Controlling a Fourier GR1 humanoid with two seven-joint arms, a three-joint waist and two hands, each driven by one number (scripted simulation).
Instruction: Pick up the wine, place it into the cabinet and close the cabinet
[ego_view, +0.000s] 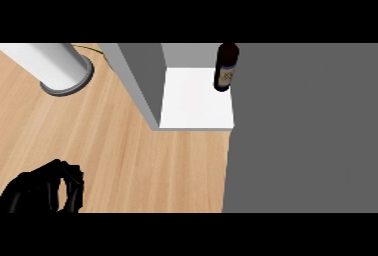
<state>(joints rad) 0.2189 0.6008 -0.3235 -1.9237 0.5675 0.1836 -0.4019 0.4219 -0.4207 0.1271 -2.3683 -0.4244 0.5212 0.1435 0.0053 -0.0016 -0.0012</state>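
The dark glass wine bottle with its pale label (226, 67) stood upright on the white shelf floor of the open cabinet (196, 102), at its right edge, touching or just beside the broad grey panel (303, 130) that filled the right of my view. I took that panel to be the cabinet's door, though I could not be certain. So the picking and placing looked done to me, and the step in hand was the closing.

My black left hand (44, 189) hung low at the lower left over the light wooden counter (148, 160), well apart from the cabinet. Its fingers were curled inward and held nothing. My right hand did not show at all, so I could not say what it was doing.

By my judgement, the next move called for a hand to reach the door's free edge and swing it across the opening without knocking the bottle, which stood close to that side.

Counting: one bottle, one cabinet with one grey side wall (140, 80) showing, one hand in sight, and one white cylindrical post on a grey ring base (55, 67) at the upper left.
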